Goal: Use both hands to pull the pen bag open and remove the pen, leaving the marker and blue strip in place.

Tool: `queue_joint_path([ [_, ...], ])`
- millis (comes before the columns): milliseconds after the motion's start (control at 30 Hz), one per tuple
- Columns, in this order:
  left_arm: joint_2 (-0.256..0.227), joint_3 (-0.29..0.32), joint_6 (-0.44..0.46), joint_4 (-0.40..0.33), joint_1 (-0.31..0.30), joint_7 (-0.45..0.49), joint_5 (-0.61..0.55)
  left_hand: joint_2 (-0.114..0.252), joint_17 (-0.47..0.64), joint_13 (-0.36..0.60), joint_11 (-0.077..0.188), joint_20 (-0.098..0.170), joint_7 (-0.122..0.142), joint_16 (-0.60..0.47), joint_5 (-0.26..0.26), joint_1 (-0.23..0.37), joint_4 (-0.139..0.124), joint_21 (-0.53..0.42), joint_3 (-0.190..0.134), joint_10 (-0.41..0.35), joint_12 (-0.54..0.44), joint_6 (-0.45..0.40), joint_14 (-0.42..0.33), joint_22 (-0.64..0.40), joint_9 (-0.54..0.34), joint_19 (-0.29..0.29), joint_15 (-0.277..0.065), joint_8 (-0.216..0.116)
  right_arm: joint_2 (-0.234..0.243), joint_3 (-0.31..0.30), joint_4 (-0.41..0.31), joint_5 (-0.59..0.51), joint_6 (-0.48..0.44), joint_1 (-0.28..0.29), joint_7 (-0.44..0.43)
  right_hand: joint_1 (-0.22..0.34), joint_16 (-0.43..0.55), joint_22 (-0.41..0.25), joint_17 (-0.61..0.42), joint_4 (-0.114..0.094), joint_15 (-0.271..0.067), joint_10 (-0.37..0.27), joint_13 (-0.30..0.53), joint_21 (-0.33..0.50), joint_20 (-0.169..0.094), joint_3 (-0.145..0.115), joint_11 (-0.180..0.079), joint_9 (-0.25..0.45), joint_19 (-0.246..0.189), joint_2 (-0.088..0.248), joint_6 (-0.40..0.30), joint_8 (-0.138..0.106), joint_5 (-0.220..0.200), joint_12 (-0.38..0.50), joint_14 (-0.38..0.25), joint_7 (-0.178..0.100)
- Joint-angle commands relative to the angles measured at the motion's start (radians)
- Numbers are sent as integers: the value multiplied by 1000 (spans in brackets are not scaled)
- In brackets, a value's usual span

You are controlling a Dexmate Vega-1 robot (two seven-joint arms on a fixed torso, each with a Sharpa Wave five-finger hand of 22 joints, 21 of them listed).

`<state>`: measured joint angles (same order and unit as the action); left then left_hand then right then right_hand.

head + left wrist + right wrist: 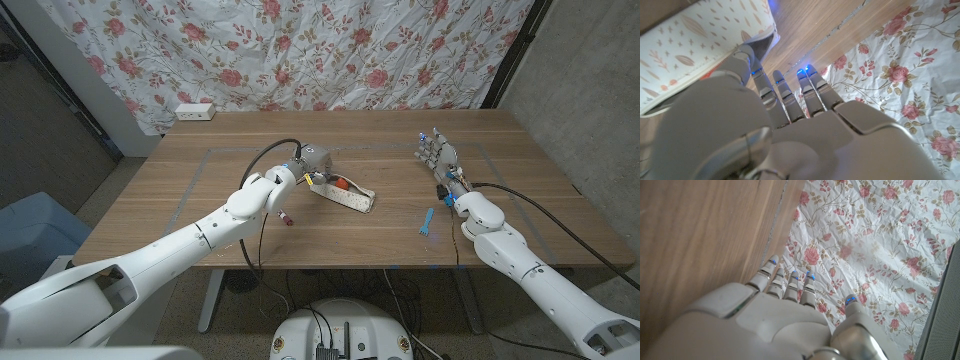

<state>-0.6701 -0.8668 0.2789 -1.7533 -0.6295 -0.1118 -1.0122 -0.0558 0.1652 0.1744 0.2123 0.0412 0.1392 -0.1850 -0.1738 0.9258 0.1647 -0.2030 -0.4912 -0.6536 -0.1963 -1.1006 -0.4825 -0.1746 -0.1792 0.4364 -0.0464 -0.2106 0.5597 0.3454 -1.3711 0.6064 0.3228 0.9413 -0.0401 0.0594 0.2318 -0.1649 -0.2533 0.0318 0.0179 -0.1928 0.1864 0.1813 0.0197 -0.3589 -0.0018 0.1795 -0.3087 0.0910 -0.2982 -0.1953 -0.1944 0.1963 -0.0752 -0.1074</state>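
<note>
One pen bag (pixel 343 193) lies just right of the left robot hand (pixel 311 163), which grips its near end; its long axis slants from that robot hand toward the bench's (pixel 200 230) front. The right robot hand (pixel 438 156), open and well apart, should pinch the opposite lip before pulling

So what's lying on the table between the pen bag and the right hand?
In the head view, bare wood lies between the pen bag and the right hand; the blue strip lies nearer the table's front edge.
</note>
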Motion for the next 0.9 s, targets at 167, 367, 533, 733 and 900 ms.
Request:
queue_joint_path([
  [167,1,2,-2,13,7,13,23,19,3,2,-2,0,-15,-5,-2,5,-2,-8,10,-17,2,11,-17,-4,-5,19,-154,10,-4,5,11,3,-6,-10,7,0,2,-3,-2,7,1,-6,3,7,5,-1,6,1,-4,14,-10,2,0,0,-5,-5],
  [367,2,-1,4,16,7,15,25,27,3,2,-3,-2,-16,-6,-2,7,-2,-11,12,-24,1,14,-24,-4,-6,27,-154,13,-5,7,13,4,-8,-11,9,1,2,-3,-2,8,1,-6,3,7,5,-1,7,1,-4,15,-11,2,0,0,-5,-5],
  [533,-1,-2,8,15,10,8,24,29,2,2,-4,-3,-10,-5,-3,13,2,-12,14,-31,0,20,-28,-4,-6,32,-157,16,-6,8,14,5,-9,-11,10,0,3,-3,-2,8,2,-6,3,7,5,-1,7,1,-3,15,-11,3,0,0,-5,-6],
  [733,-1,-4,14,14,9,3,25,27,2,2,-3,-2,-3,-5,-3,20,6,-14,18,-38,-1,28,-34,-4,-6,40,-156,20,-6,9,13,7,-11,-11,13,0,2,-3,-2,9,3,-6,3,7,5,-1,6,1,-3,15,-12,3,0,0,-4,-6],
  [900,-2,0,24,8,5,-6,35,4,2,2,-2,1,8,-3,-2,30,15,-12,34,-38,2,51,-45,-3,-5,43,-158,27,-5,9,13,8,-13,-10,14,0,2,-3,-2,10,5,-7,3,7,6,-1,7,1,-3,15,-12,3,0,0,-4,-7],
])
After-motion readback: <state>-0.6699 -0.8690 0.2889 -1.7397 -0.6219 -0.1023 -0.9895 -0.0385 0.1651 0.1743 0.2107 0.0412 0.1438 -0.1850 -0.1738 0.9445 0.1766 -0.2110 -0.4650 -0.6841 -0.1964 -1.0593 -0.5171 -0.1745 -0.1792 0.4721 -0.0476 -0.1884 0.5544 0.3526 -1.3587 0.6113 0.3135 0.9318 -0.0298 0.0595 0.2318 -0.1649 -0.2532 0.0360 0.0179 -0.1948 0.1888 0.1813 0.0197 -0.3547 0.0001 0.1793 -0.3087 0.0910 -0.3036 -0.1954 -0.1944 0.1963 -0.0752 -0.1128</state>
